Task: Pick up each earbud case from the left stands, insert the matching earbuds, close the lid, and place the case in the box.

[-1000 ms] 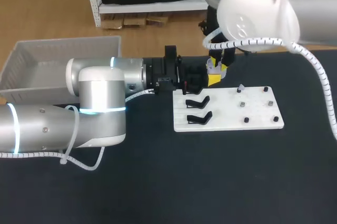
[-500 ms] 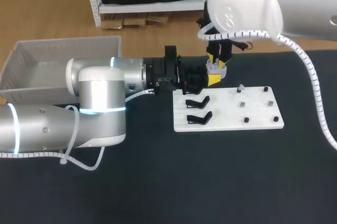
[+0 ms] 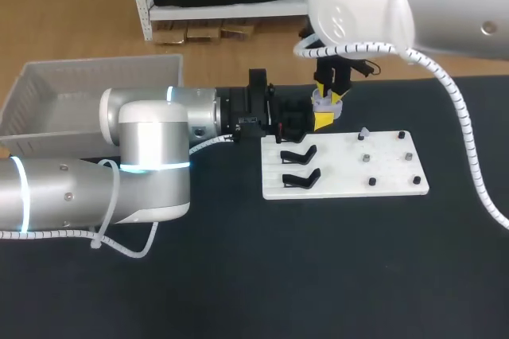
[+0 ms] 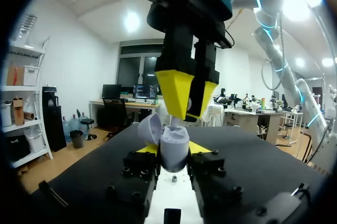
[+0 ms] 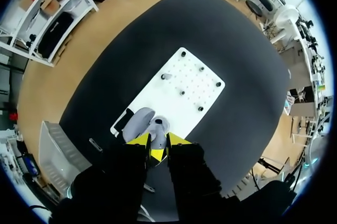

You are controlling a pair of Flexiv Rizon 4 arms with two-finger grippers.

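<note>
The lavender earbud case (image 4: 174, 153) is held off the desk (image 3: 318, 275), clamped between the yellow tips of the left hand (image 4: 174, 149), with its lid (image 4: 150, 129) swung open to one side. It is kept just beyond the far edge of the white board (image 3: 386, 170), near the corner where the stands are. The right hand (image 4: 187, 114) is pointed straight down directly over the case, set narrow, and a small white earbud (image 4: 172, 124) is pinched at its tips, right at the case's open cavity. From the right wrist view the case (image 5: 150, 125) is seen just ahead of that hand (image 5: 157, 142), board behind it. Two black stands (image 3: 299, 153) are seen on the board's left part, both without a case. Small dark pegs (image 3: 371, 182) are spread over its right part. The way between case and board is blocked only by the left hand's own black body. A pale slatted box (image 3: 71, 92) is placed at the desk's far left, partly hidden by the left arm (image 3: 151, 144). The right arm (image 3: 382, 5) is brought in from the upper right. The desk surface is matte black and flat.
</note>
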